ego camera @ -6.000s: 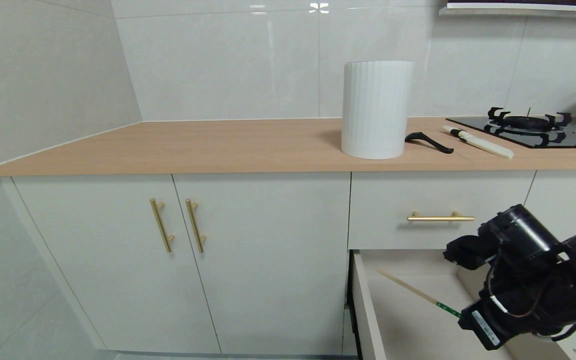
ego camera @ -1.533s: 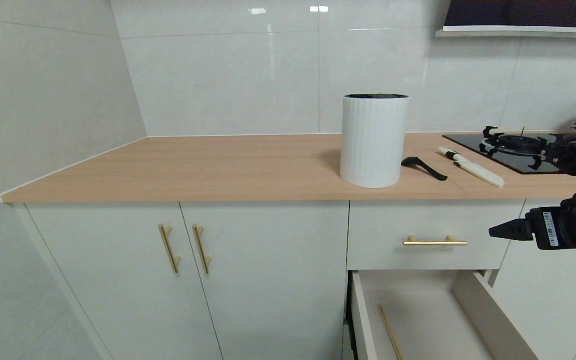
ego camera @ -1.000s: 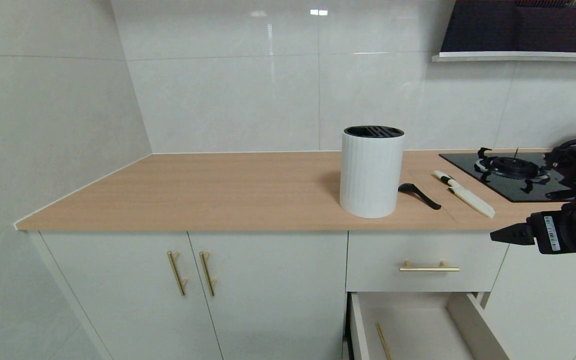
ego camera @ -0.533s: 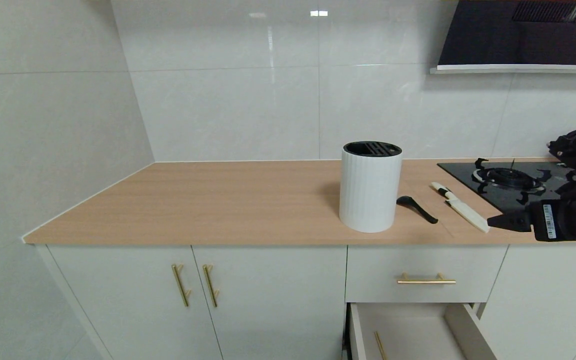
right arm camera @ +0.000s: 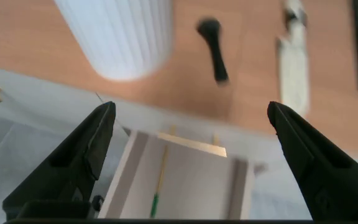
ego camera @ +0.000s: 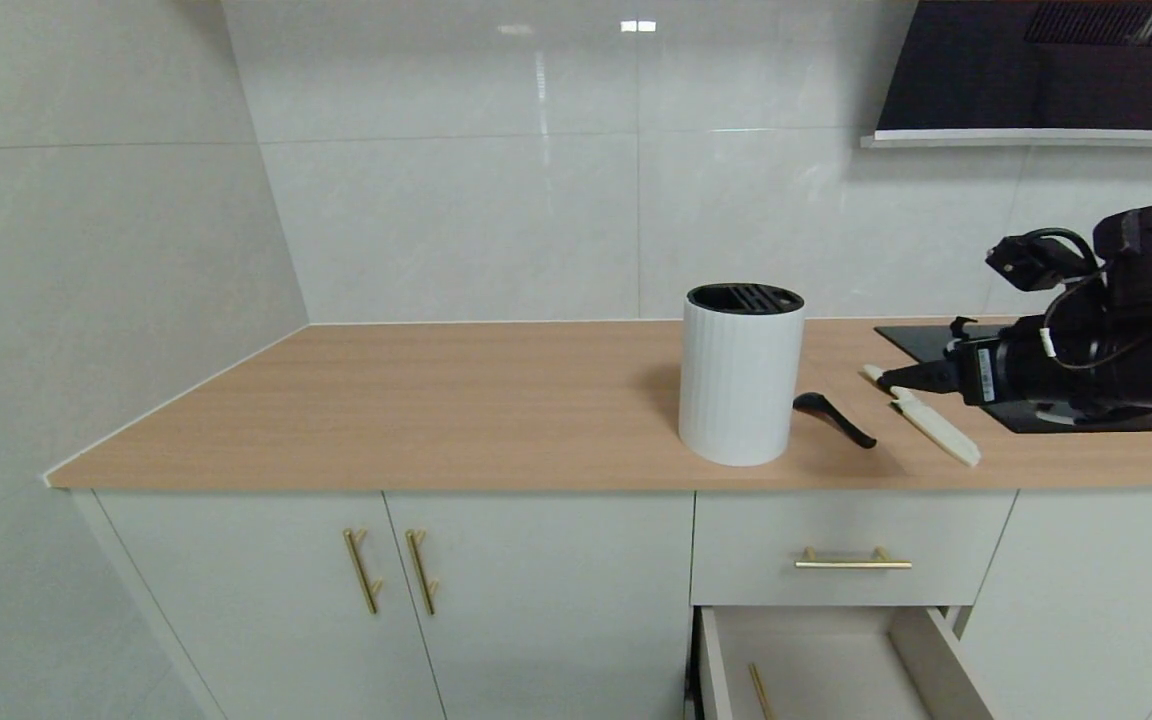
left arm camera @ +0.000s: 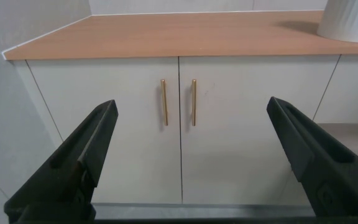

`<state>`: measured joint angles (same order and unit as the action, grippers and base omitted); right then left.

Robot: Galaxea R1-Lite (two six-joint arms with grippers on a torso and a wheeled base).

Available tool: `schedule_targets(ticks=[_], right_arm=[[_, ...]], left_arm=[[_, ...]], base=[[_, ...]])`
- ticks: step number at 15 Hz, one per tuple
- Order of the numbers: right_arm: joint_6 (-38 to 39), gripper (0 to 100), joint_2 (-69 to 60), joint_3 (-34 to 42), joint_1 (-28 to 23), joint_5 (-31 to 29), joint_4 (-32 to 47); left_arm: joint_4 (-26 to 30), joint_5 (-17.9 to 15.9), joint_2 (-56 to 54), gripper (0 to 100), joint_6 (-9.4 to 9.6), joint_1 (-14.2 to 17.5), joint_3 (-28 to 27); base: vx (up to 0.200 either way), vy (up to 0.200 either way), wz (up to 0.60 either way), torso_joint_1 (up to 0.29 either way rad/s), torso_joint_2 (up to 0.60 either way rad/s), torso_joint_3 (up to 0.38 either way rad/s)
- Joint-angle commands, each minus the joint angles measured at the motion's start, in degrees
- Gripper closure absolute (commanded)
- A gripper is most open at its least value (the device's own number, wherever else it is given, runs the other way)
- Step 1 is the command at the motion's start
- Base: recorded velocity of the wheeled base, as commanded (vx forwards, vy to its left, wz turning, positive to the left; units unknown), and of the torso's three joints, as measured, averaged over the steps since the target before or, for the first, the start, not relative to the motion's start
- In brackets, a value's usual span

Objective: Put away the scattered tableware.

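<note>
The right gripper [ego camera: 894,377] has risen from inside the open drawer [ego camera: 921,660] to counter height. In the last half second it advanced toward the black spoon, which now lies ahead between its fingers. The chopstick [ego camera: 758,690], previously at the gripper, now lies near the drawer's left wall.

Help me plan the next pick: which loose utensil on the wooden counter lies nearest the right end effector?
The black spoon beside the white ribbed holder: it lies ahead between the right end effector's fingers, whereas the cream-white knife lies farther off, to the right.
</note>
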<state>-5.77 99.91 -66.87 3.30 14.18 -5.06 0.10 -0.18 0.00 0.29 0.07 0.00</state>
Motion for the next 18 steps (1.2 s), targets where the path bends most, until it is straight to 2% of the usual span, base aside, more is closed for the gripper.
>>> schedule_targets(ticks=[1, 3, 7, 13, 15, 18], right_arm=[[-2.3, 0, 11.6, -8.0, -1.5, 3.6, -0.5], [-5.4, 0, 15.0, -10.4, -1.6, 3.8, -0.7], [-5.7, 0, 21.9, -14.3, -1.6, 4.5, -2.8], [-6.4, 0, 27.9, -16.2, -1.7, 4.5, -6.5], [-6.3, 0, 31.2, -17.2, -3.2, 4.5, -11.3], [-6.3, 0, 32.9, -17.9, -3.4, 4.5, -11.9]], left_arm=[[0.0, 0.0, 0.0, 0, -0.03, 0.0, 0.0], [0.0, 0.0, 0.0, 0, 0.06, 0.0, 0.0], [0.0, 0.0, 0.0, 0, 0.06, 0.0, 0.0], [0.0, 0.0, 0.0, 0, 0.06, 0.0, 0.0], [0.0, 0.0, 0.0, 0, 0.06, 0.0, 0.0], [0.0, 0.0, 0.0, 0, 0.06, 0.0, 0.0]], base=[[0.000, 0.000, 0.00, 0.000, 0.00, 0.000], [0.000, 0.000, 0.00, 0.000, 0.00, 0.000], [0.000, 0.000, 0.00, 0.000, 0.00, 0.000], [0.000, 0.000, 0.00, 0.000, 0.00, 0.000], [0.000, 0.000, 0.00, 0.000, 0.00, 0.000], [0.000, 0.000, 0.00, 0.000, 0.00, 0.000]])
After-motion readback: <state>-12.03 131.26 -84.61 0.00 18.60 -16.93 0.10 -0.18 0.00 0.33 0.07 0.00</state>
